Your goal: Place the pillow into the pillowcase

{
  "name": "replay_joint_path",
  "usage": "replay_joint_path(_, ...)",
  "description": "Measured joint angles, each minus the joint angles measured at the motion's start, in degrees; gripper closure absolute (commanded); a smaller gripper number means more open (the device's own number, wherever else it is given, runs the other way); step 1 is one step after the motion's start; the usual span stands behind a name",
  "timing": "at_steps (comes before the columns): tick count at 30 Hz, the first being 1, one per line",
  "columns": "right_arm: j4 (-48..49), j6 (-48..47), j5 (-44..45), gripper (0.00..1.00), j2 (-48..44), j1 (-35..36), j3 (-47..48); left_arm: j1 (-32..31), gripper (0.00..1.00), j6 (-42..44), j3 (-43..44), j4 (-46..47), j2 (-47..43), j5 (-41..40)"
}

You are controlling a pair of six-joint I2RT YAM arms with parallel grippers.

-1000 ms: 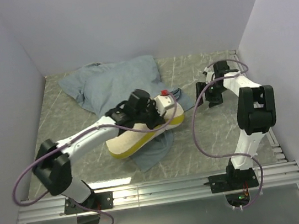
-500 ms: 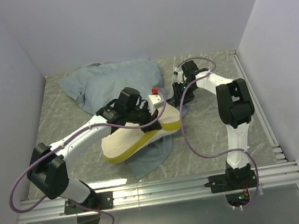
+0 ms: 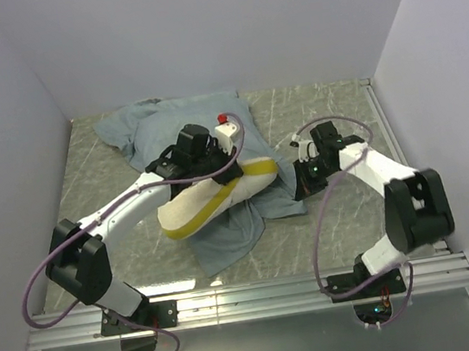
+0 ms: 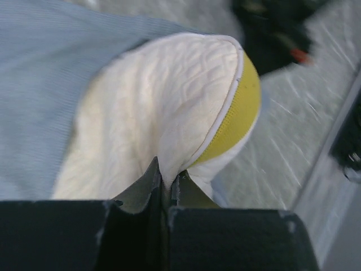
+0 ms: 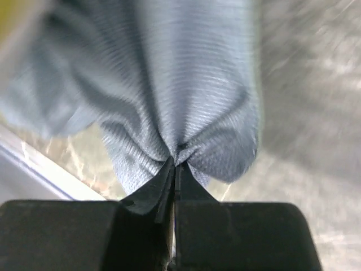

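Top external: the pillow lies on the blue-grey pillowcase. Left wrist: my left gripper pinches the pillow's cream face beside its yellow edge. Right wrist: my right gripper is clamped on a bunched fold of pillowcase.

Lab: white-walled enclosure, aluminium rails

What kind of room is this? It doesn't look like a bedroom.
Probably a robot test booth in a lab: plain white walls box in a marble-patterned table, a left arm and right arm are bolted to a metal rail, and the only bedding is one pillow and pillowcase.
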Motion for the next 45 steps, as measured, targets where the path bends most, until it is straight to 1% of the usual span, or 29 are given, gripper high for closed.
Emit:
replay_joint_path(1,-0.79,-0.76,-0.39,1.0,-2.29,0.22,-0.24,-0.02,1.0,-0.48,1.03,0.87,0.96,-2.69)
replay_joint_path(5,-3.48,-3.91,-2.21,1.0,-10.75,0.85,0.46,-0.7,1.0,-0.66,2.8,5.07,4.24,-9.05)
replay_joint_path(8,-6.01,-6.69,-2.1,1.0,-11.89,0.59,2.34,-3.39,1.0,0.68,1.07,10.01,6.21,-12.92)
replay_joint_path(10,-6.32,-7.78,-1.73,1.0,-11.26,-0.24,2.73,-5.35,0.99,1.25,-0.96,12.44,7.1,-12.74)
replay_joint_path(11,-6.54,-8.22,-1.53,1.0,-10.75,-0.96,2.82,-6.67,0.96,1.38,-1.92,13.11,7.96,-11.67)
replay_joint_path(12,-6.78,-8.52,-1.33,1.0,-10.03,-1.53,2.89,-7.52,0.76,1.25,-2.38,13.31,8.72,-10.4)
replay_joint_path(14,-7.04,-8.7,-1.11,1.0,-8.17,-2.32,3.17,-8.9,0.55,1.18,-2.86,13.42,10.56,-6.32)
replay_joint_path(15,-7.04,-8.7,-1.11,1.0,-6.86,-2.45,3.26,-9.4,0.4,1.09,-3.08,13.25,11.13,-4.37)
replay_joint_path(16,-7.08,-8.7,-1.11,1.0,-5.51,-2.45,3.3,-9.86,0.34,1.05,-3.5,12.83,11.34,-2.36)
replay_joint_path(18,-7.13,-8.7,-1.11,1.0,-2.75,-2.45,3.3,-10.23,0.31,1.05,-3.98,11.15,10.51,0.79)
replay_joint_path(20,-7.1,-8.72,-1.05,1.0,-0.72,-2.45,3.3,-10.19,0.3,1.75,-3.98,8.41,8.52,2.62)
replay_joint_path(22,-7.08,-8.9,-1.14,1.0,1.03,-2.45,3.3,-9.51,0.23,3.21,-3.91,4.9,4.83,3.43)
replay_joint_path(24,-7.1,-9.22,-1.88,1.0,2.82,-2.43,3.32,-8.11,0.17,4.26,-3.69,1.84,0.59,3.32)
replay_joint_path(26,-7.37,-9.9,-3.76,1.0,4.72,-2.19,3.43,-6.45,0.16,4.87,-2.73,-0.09,-3.17,2.12)
replay_joint_path(28,-7.89,-10.69,-5.35,1.0,6.32,-0.98,3.63,-5.09,0.15,5.09,-0.66,-1.49,-5.46,-1.31)
replay_joint_path(30,-8.59,-11.98,-7.52,1.0,7.69,1.97,3.78,-4.72,0.17,3.93,1.09,-2.05,-5.57,-4.81)
replay_joint_path(33,-10.43,-13.81,-11.93,1.0,8.46,8.22,3.82,-4.7,0.17,-0.28,1.25,-3.48,-3.54,-8.37)
replay_joint_path(36,-11.8,-15.87,-18.38,1.0,8.2,14.49,3.69,-4.66,0.15,-5.88,-1.36,-4.28,-1.01,-11.52)
replay_joint_path(38,-12.31,-16.7,-22.18,1.0,7.06,17.42,2.97,-4.55,0.14,-9.11,-3.8,-5.42,-0.2,-13.44)
replay_joint_path(40,-13.07,-16.55,-23.58,0.81,4.79,18.21,2.38,-4.48,0.12,-11.41,-5.86,-6.56,0.02,-15.06)
replay_joint_path(41,-13.25,-16.22,-23.32,0.66,3.58,17.97,2.36,-4.42,0.12,-12.24,-6.73,-6.8,0.02,-15.5)
replay_joint_path(43,-13.27,-15.63,-21.7,0.58,1.62,16.79,2.45,-4.33,0.13,-13.7,-8.46,-6.97,-0.02,-16.2)
replay_joint_path(44,-13.29,-15.23,-20.48,0.52,0.68,15.63,2.49,-4.26,0.15,-14.23,-9.4,-6.93,-0.2,-16.37)
replay_joint_path(45,-13.27,-14.67,-19.26,0.51,-0.02,14.23,2.67,-4.2,0.17,-14.78,-10.32,-6.88,-0.48,-16.52)
